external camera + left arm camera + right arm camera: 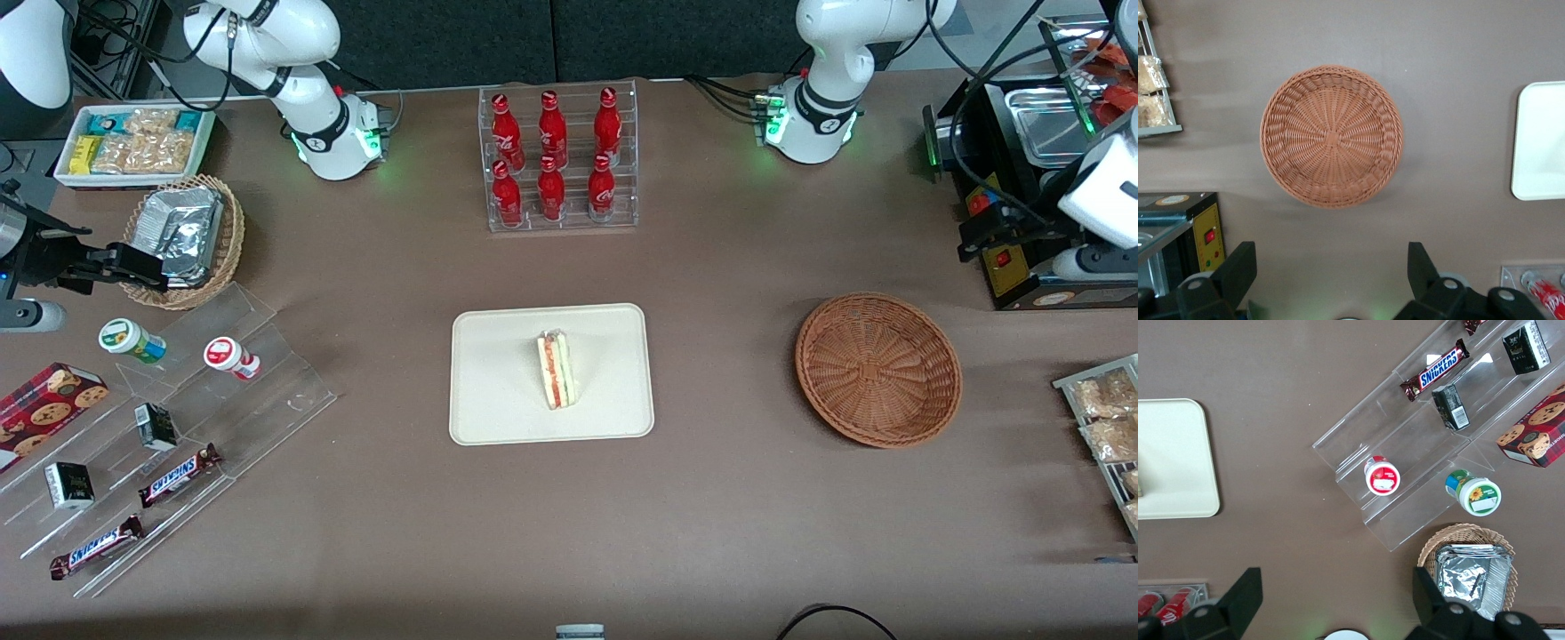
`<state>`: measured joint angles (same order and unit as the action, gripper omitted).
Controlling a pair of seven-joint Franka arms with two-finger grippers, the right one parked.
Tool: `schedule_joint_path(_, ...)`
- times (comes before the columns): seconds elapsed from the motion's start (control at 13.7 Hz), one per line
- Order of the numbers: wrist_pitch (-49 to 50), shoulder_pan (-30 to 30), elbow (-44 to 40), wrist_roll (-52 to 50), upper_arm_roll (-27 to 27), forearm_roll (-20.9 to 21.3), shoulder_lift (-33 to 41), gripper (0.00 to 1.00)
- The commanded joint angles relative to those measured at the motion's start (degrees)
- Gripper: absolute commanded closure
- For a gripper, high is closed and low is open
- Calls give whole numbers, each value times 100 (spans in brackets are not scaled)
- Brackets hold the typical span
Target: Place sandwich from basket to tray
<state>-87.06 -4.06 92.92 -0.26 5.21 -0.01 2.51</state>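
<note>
The sandwich [557, 369], a pale wedge with red and green filling, stands on its edge in the middle of the cream tray [498, 418]. In the left wrist view only one end of the tray [1538, 140] shows. The reddish-brown woven basket [878, 369] sits empty beside the tray, toward the working arm's end. My left gripper [978, 238] hovers by the black appliance, farther from the front camera than the basket. It looks down on the empty basket [1331, 137]. The gripper [1331, 267] is open, with its two black fingers [1238, 267] wide apart and nothing between them.
A clear rack of red bottles [558, 160] stands farther from the front camera than the tray. A black appliance [1022, 178] and a rack of snack packets [1102, 427] are at the working arm's end. An acrylic stand [178, 418] with snacks and a foil-packet basket [187, 240] lie toward the parked arm's end.
</note>
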Motion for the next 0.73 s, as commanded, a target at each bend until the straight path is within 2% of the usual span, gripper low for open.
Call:
schedule_joint_path(0.0,373,19,-327,0,33,71,-84,0)
schedule_joint_path(0.66,400,11,-362,44,156,71,-93,0)
